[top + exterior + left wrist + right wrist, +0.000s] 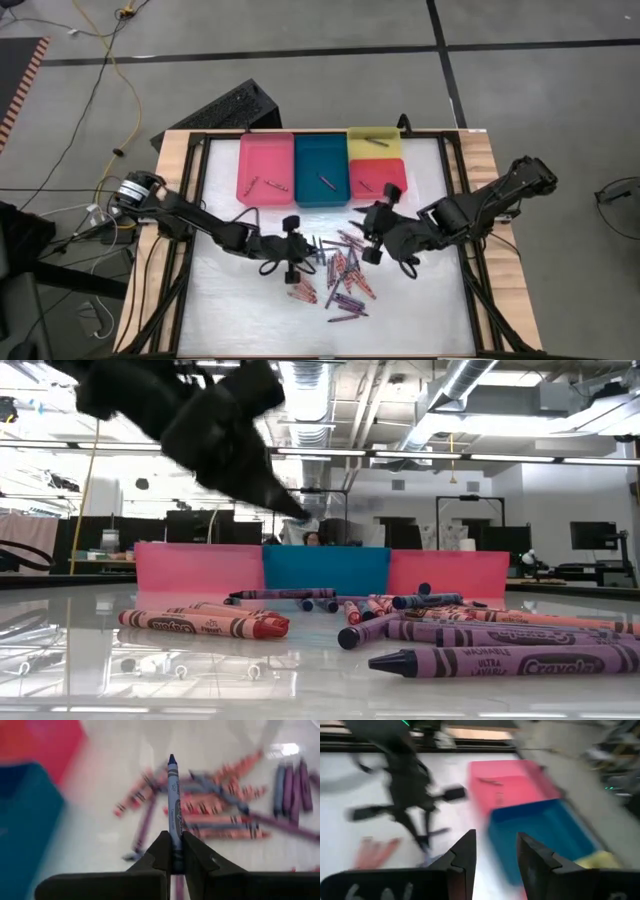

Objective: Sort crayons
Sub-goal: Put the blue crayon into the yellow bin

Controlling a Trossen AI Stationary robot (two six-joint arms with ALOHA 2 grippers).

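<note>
Several crayons (342, 278) in red, pink, purple and blue lie loose in a pile on the white table top, seen close in the low view (420, 635). My left gripper (303, 250) hangs just left of the pile, shut on a blue crayon (173, 795). My right gripper (375, 238) hovers over the pile's far right side, open (495, 852), with nothing between its fingers. Four trays stand at the far edge: pink (265, 168), teal (321, 170), yellow (374, 143) and red (378, 176), each with one or two crayons inside. My left gripper pinches the blue crayon near its blunt end (173, 840) between its two fingers. The crayon lies along the fingers and sticks out past their tips, its point (171, 758) forward. The fingers slant down toward the table's right, and the crayon is lifted clear of the table.
Black frame rails (455, 200) run along the table's sides and far edge. A large black box lies on the floor beyond the table. The white surface near the front edge (250, 320) holds no crayons.
</note>
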